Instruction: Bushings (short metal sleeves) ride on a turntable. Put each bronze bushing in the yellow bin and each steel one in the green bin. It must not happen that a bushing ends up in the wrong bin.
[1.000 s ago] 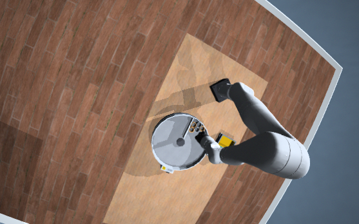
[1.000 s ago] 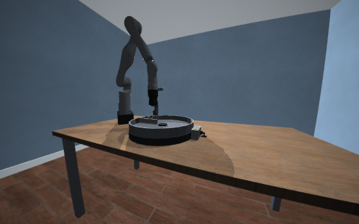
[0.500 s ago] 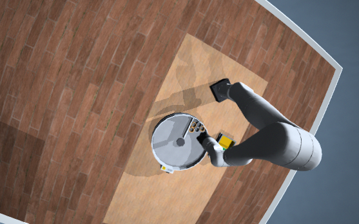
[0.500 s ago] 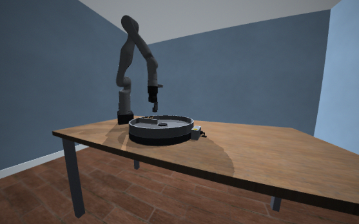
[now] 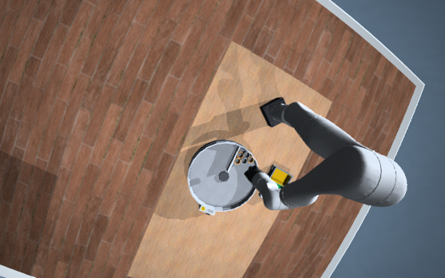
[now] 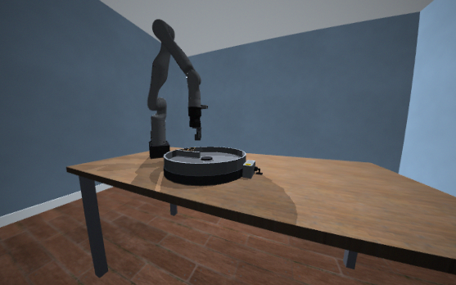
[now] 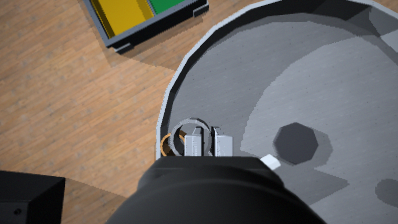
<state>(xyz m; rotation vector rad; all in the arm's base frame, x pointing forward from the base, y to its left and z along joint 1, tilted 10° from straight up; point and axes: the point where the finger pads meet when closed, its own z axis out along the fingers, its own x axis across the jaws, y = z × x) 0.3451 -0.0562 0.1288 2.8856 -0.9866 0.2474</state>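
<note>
My gripper (image 5: 251, 172) (image 6: 197, 137) (image 7: 207, 137) is shut on a steel bushing (image 7: 190, 121), a grey ring held by its wall with one finger inside and one outside. It hangs above the edge of the grey turntable (image 5: 211, 193) (image 6: 204, 168) (image 7: 225, 75). A bronze bushing (image 7: 163, 144) shows lower down, partly behind the held ring. In the top view several bushings, bronze and steel, sit together beside the divider. The yellow bin (image 5: 280, 176) (image 7: 120, 15) and the green bin (image 5: 279, 185) (image 7: 167, 4) stand side by side outside the turntable; the arm hides most of the green one in the top view.
The divider (image 5: 232, 160) (image 6: 189, 154) stands on the turntable between hub (image 5: 224, 176) (image 6: 206, 158) (image 7: 296, 143) and rim. A raised wall rings the turntable. A small control box (image 5: 207, 209) (image 6: 249, 169) sits at its outer side. The arm's black base (image 5: 272, 113) (image 6: 159, 150) (image 7: 30, 200) stands nearby.
</note>
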